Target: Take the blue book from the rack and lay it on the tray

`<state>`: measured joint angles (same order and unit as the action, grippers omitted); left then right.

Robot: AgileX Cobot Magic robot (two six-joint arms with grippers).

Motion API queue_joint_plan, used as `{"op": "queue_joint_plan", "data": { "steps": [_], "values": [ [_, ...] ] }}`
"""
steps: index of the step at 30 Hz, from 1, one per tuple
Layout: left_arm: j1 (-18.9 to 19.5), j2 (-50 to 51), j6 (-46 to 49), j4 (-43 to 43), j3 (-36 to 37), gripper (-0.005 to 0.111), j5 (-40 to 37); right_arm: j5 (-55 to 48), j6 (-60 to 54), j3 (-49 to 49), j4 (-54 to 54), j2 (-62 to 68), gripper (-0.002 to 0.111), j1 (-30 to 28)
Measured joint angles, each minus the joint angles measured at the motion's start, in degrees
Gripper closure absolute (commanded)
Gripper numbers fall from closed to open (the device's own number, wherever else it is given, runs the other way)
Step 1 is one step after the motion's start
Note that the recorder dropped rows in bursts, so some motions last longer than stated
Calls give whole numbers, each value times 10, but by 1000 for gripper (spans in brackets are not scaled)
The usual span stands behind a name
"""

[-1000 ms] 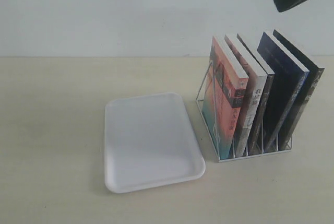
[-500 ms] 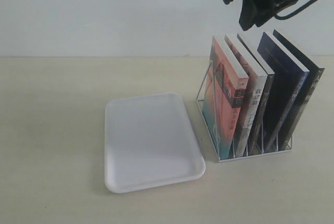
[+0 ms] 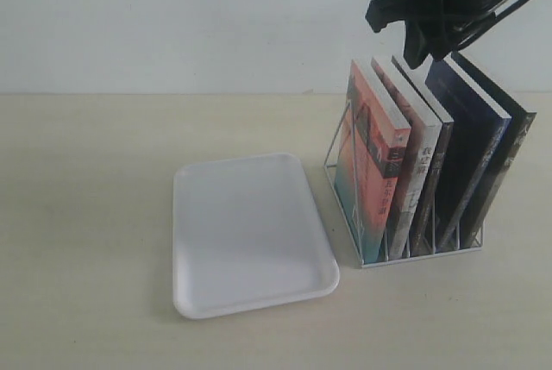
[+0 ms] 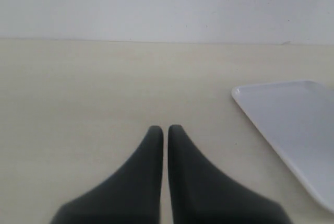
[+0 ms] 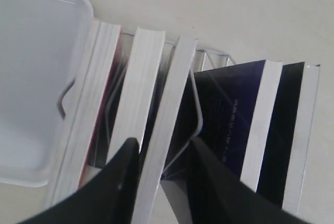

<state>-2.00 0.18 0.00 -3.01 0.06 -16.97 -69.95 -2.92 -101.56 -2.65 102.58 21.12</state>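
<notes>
The wire rack (image 3: pixel 345 176) stands right of the white tray (image 3: pixel 250 232) and holds several upright, leaning books. The blue book (image 3: pixel 466 150) is the second slot from the right, its navy cover facing left. My right gripper (image 3: pixel 421 35) hangs open just above the book tops, left of the blue book's top corner. In the right wrist view the right gripper (image 5: pixel 163 148) straddles the white page edge of the neighbouring dark book (image 5: pixel 167 114); the blue book (image 5: pixel 229 112) lies beside one finger, behind a rack wire (image 5: pixel 198 114). My left gripper (image 4: pixel 164 130) is shut and empty over bare table.
An orange-and-teal book (image 3: pixel 371 163) fills the slot nearest the tray, and a black book (image 3: pixel 509 154) the farthest. The tray (image 4: pixel 292 125) lies flat beside the left gripper. A pale wall backs the beige table (image 3: pixel 86 215).
The right gripper has come down and leftward from the top right corner to just above the book tops. Books, rack and tray have not moved.
</notes>
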Motion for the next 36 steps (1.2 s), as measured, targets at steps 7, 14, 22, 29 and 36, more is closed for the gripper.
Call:
{"op": "queue_joint_plan", "data": {
  "steps": [7, 14, 22, 29, 36],
  "values": [
    [0, 0, 0, 0, 0, 103, 0, 0, 1, 0, -8, 22, 77, 0],
    [0, 0, 0, 0, 0, 103, 0, 0, 12, 0, -42, 39, 77, 0],
    [0, 0, 0, 0, 0, 103, 0, 0, 15, 0, -44, 39, 77, 0],
    [0, 0, 0, 0, 0, 103, 0, 0, 24, 0, -44, 43, 77, 0],
    [0, 0, 0, 0, 0, 103, 0, 0, 25, 0, -44, 63, 81, 0]
  ]
}}
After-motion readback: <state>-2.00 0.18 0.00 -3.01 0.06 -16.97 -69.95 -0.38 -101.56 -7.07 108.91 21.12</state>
